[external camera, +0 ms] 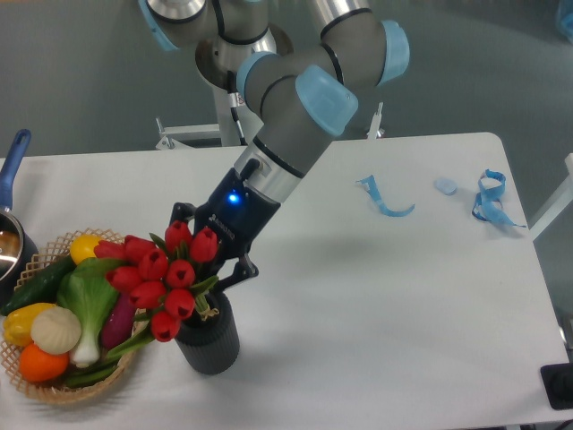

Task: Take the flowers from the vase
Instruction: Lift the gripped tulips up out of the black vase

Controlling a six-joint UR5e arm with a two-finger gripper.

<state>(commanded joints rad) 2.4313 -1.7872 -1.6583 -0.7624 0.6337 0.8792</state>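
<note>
Gripper (208, 269) at lower left of frame, buried behind the flowers (163, 273); opening and hold cannot be told. Flowers stand in vase (209, 339) on bench (385, 305), beside basket (54, 387).

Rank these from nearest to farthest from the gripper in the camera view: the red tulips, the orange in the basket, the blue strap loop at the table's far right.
Measured from the gripper:
1. The flowers, right at the fingers, leaning left over the vase.
2. The orange, bottom left in the wicker basket.
3. The blue strap loop, far right on the table.
</note>
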